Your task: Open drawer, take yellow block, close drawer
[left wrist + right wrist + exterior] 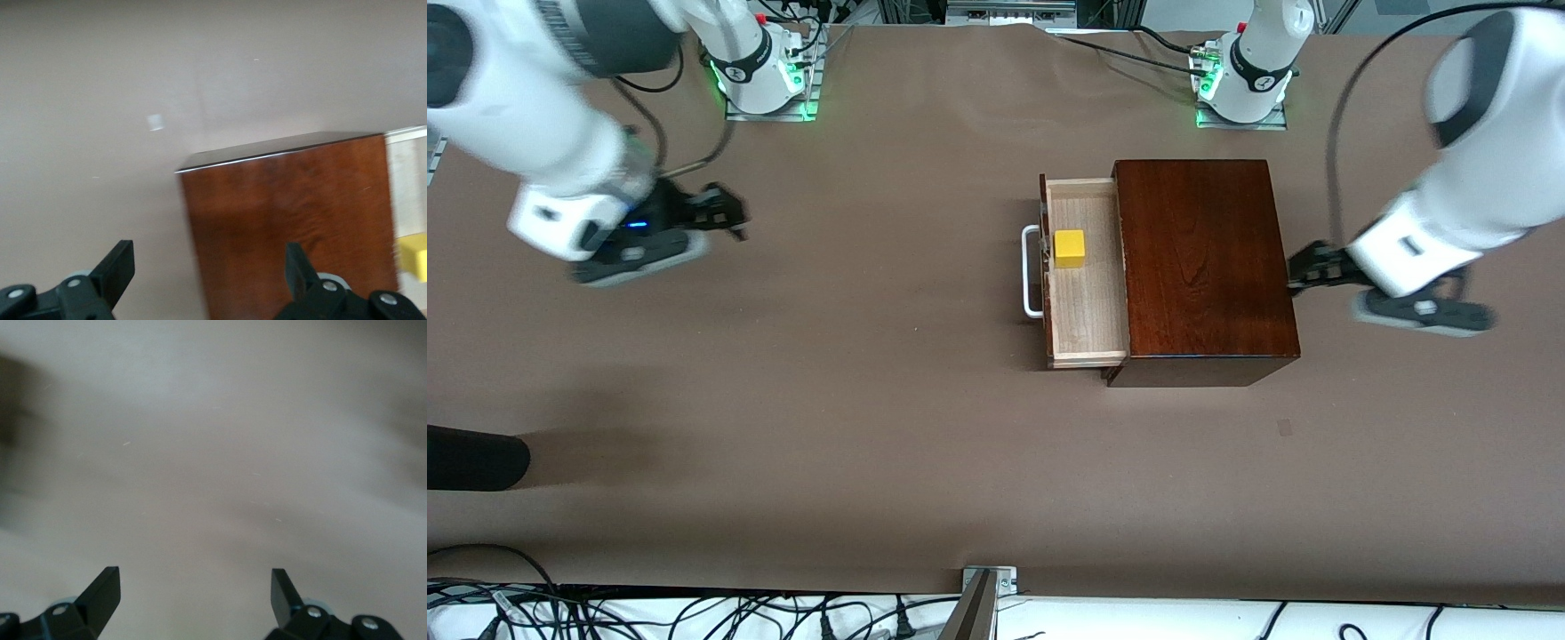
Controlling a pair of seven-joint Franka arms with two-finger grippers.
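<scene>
The dark reddish-brown wooden box (1203,267) stands toward the left arm's end of the table. Its drawer (1083,302) is pulled open, with the white bar handle (1030,271) pointing toward the right arm's end. The yellow block (1070,248) lies in the pale drawer interior; an edge of it shows in the left wrist view (415,257). My left gripper (1301,268) is open and empty, at the box's edge away from the drawer; the box fills the lower right of the left wrist view (287,220). My right gripper (729,213) is open and empty over bare table.
A black cylinder end (471,458) lies at the right arm's end of the table, nearer the front camera. A metal bracket (987,582) and cables sit at the table's near edge. The brown table surface (854,373) spreads between the grippers.
</scene>
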